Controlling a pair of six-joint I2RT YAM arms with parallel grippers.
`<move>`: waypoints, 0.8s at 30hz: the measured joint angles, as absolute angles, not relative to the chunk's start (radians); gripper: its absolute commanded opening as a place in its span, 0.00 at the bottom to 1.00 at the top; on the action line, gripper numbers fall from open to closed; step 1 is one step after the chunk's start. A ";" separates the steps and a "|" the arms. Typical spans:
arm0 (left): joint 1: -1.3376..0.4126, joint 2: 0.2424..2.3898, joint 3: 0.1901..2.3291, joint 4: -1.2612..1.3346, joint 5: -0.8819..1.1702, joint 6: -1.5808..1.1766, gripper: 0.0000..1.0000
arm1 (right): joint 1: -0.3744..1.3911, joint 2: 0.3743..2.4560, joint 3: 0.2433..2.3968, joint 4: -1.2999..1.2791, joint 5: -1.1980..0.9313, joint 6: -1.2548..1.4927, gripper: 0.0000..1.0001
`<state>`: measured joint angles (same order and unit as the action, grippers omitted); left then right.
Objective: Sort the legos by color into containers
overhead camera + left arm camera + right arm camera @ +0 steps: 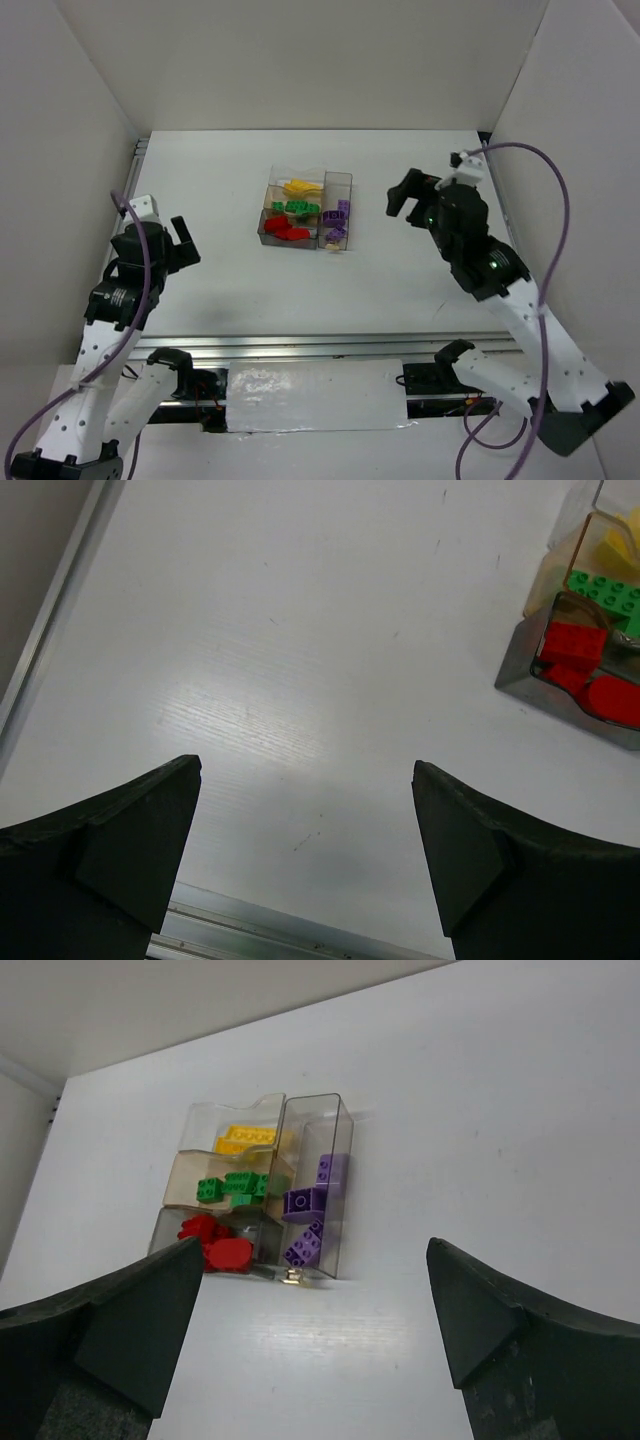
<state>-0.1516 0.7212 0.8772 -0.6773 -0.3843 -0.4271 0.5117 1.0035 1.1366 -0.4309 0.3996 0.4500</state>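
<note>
The clear tray stands at the table's middle. Yellow legos lie in its far short compartment, green legos in the middle one, red legos in the near one, and purple legos in the long side compartment. My left gripper is open and empty, left of the tray; its wrist view shows bare table between the fingers and the tray's corner at the right edge. My right gripper is open and empty, right of the tray; its wrist view looks onto the tray.
White walls enclose the table on the left, back and right. An aluminium rail runs along the near edge, and another along the left edge. A small pale metallic bit sits at the tray's near end.
</note>
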 measured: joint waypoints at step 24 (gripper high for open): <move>-0.151 0.506 0.886 -0.710 -0.501 -0.502 0.99 | 0.511 0.253 1.048 -0.867 0.423 0.448 1.00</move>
